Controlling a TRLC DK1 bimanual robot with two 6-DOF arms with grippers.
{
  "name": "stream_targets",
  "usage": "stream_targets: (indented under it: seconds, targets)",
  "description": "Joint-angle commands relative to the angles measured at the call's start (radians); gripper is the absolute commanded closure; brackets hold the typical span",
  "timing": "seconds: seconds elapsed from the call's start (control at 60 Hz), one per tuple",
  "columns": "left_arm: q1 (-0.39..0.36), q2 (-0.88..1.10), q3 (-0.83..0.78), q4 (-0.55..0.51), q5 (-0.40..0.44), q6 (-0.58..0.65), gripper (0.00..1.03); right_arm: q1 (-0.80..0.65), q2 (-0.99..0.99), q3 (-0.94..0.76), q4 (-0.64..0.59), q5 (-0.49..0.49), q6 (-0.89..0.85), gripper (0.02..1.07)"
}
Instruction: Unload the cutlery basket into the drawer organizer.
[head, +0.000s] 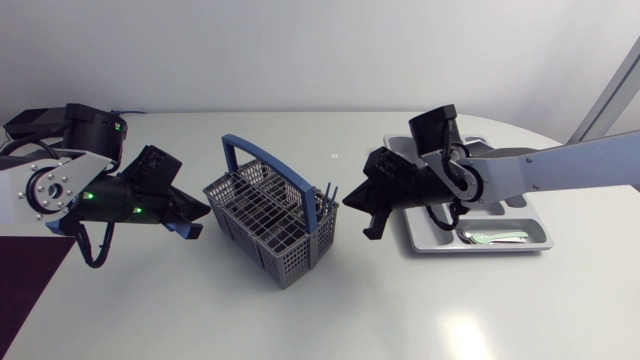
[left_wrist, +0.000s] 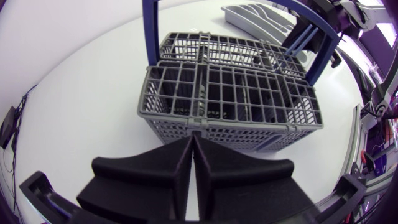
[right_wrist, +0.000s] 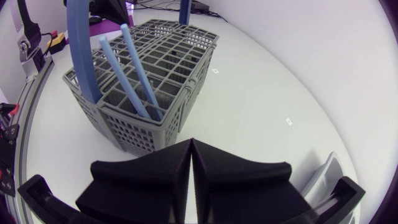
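The grey cutlery basket (head: 290, 262) stands mid-table between the left gripper (left_wrist: 193, 163) and the right gripper (right_wrist: 191, 167), both with fingers pressed together and empty, two blue-handled utensils (right_wrist: 134, 71) upright in its end compartment, the drawer organizer (head: 480, 249) under the right arm.
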Motion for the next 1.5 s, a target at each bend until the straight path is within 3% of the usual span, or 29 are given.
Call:
stream_targets:
  seconds: [0.0, 0.167, 0.35, 0.767, 1.217, 1.367, 1.483]
  targets:
    - [-0.021, -0.031, -0.032, -0.036, 0.01, 0.015, 0.98, 0.004, 0.034, 0.019, 0.011, 0.002, 0.023, 0.98]
    - [-0.018, -0.031, -0.041, -0.039, 0.01, 0.03, 0.98, 0.01, 0.044, 0.032, 0.021, 0.002, 0.029, 0.98]
    - [-0.016, 0.107, -0.037, 0.103, -0.071, 0.044, 0.98, 0.03, 0.056, 0.05, 0.031, 0.002, 0.047, 0.98]
    - [-0.03, 0.332, 0.113, 0.261, -0.102, 0.032, 1.0, 0.103, -0.071, -0.059, -0.021, -0.004, 0.043, 0.99]
    - [-0.171, 0.523, 0.365, 0.251, -0.143, -0.008, 1.0, 0.202, -0.145, -0.151, -0.062, 0.006, 0.066, 1.0]
    - [-0.142, 0.558, 0.417, 0.221, -0.148, -0.001, 1.0, 0.218, -0.193, -0.168, -0.061, 0.024, 0.07, 1.0]
    - [-0.088, 0.493, 0.385, 0.177, -0.146, 0.015, 1.0, 0.116, -0.219, -0.146, -0.071, 0.016, 0.046, 1.0]
